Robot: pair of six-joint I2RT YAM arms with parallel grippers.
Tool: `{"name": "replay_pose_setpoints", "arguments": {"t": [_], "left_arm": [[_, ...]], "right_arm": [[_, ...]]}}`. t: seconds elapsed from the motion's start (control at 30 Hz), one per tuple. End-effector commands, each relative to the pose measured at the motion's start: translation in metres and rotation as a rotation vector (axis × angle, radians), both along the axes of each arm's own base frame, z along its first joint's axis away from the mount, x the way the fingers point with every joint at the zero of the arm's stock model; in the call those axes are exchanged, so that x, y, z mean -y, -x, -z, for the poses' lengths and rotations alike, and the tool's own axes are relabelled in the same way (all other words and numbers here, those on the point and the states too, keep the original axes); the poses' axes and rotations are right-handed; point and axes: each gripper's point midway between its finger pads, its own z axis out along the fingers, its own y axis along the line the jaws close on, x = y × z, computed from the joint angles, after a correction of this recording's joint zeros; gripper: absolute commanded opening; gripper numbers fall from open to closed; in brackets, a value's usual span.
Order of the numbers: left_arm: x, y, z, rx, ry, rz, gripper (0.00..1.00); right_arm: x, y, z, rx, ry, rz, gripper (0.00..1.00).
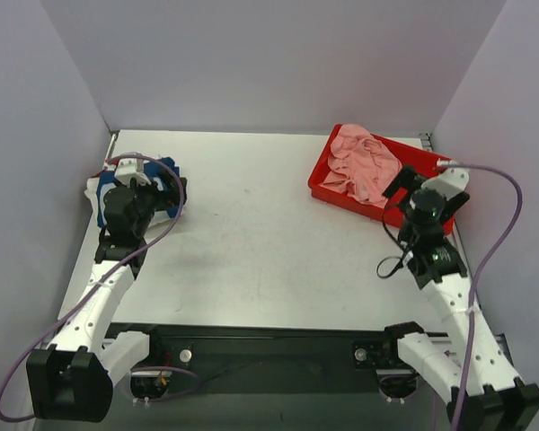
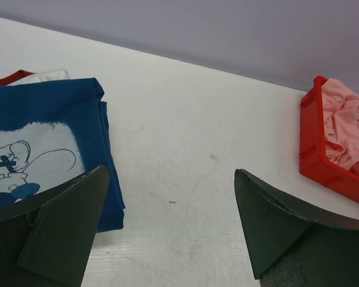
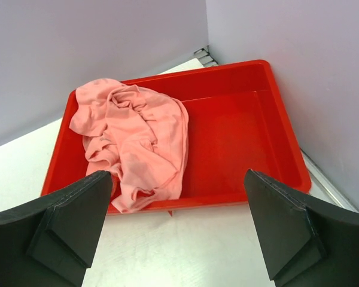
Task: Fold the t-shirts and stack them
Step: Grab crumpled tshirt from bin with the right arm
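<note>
As I look now, nothing is grasped.
The left claw (image 2: 170,173), released, hovers over the bench (image 1: 269,242) just beside the folded navy mouse-print t-shirt (image 2: 48,110) at the left edge; the right claw (image 3: 178,174), also released, faces the crumpled salmon-pink t-shirt (image 3: 134,140) lying in the red tray (image 3: 239,137) at the far right.

Folded t-shirts (image 2: 48,110) lie left on the table (image 1: 251,242); crumpled t-shirt (image 1: 364,163) in tray (image 1: 415,162), right.
</note>
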Motion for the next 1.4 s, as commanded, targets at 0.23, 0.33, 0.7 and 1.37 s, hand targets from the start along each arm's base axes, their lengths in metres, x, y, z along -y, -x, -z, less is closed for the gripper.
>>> {"name": "replay_pose_setpoints", "arguments": {"t": [0.23, 0.33, 0.7, 1.37], "left_arm": [[-0.013, -0.010, -0.003, -0.036, -0.055, -0.057, 0.97], [-0.013, -0.009, -0.002, -0.035, -0.056, -0.056, 0.97], [-0.006, -0.014, 0.002, -0.043, -0.054, -0.020, 0.97], [-0.008, -0.022, 0.013, -0.066, -0.059, -0.037, 0.97]], "right_arm": [[-0.041, -0.098, 0.055, -0.353, -0.139, -0.255, 1.00], [-0.051, -0.118, 0.082, -0.425, -0.192, -0.294, 0.99], [-0.063, -0.143, 0.141, -0.572, -0.282, -0.315, 0.97], [-0.072, -0.165, 0.175, -0.651, -0.322, -0.364, 0.25]]}}
